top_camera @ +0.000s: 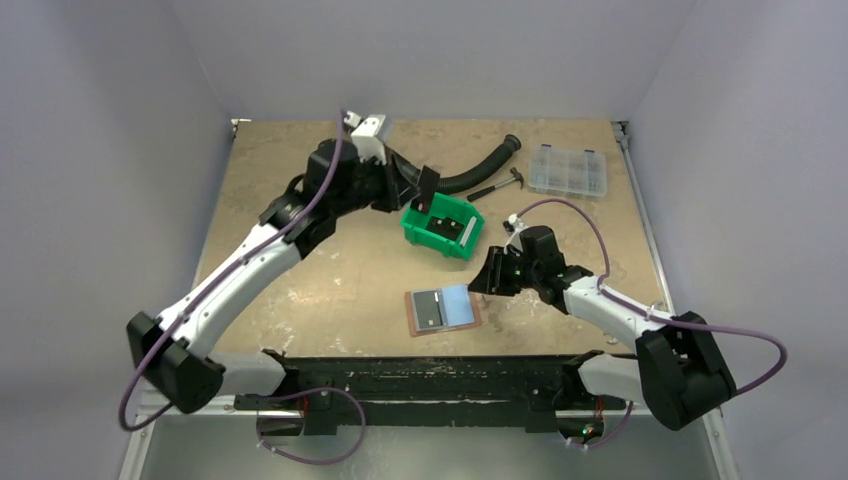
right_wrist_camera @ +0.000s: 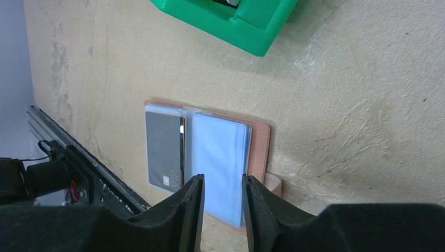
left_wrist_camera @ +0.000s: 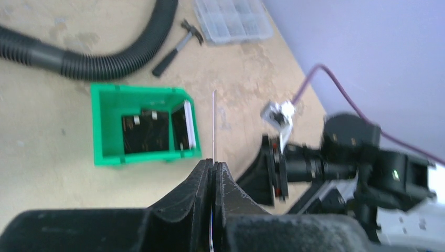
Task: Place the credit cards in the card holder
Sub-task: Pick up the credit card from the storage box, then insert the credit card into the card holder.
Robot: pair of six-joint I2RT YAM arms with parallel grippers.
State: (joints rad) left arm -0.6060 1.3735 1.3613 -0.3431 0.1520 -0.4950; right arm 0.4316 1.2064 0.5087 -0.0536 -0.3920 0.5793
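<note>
My left gripper [top_camera: 428,192] [left_wrist_camera: 215,164] hangs over the green bin [top_camera: 452,243] [left_wrist_camera: 147,156], shut on a thin credit card [left_wrist_camera: 213,123] that shows edge-on and stands upright from the fingertips. Other dark cards [left_wrist_camera: 144,131] lie inside the bin. The reddish-brown card holder [top_camera: 412,318] [right_wrist_camera: 260,147] lies open near the table's front, showing light blue sleeves. A dark grey card [top_camera: 430,308] [right_wrist_camera: 163,149] sits in its left sleeve. My right gripper [top_camera: 480,282] [right_wrist_camera: 220,181] hovers just right of the holder, open, with nothing between its fingers.
A black corrugated hose [top_camera: 480,170] [left_wrist_camera: 105,60], a small hammer [top_camera: 497,185] [left_wrist_camera: 178,47] and a clear compartment box [top_camera: 568,170] [left_wrist_camera: 231,21] lie at the back of the table. A black rail [top_camera: 430,375] runs along the front edge.
</note>
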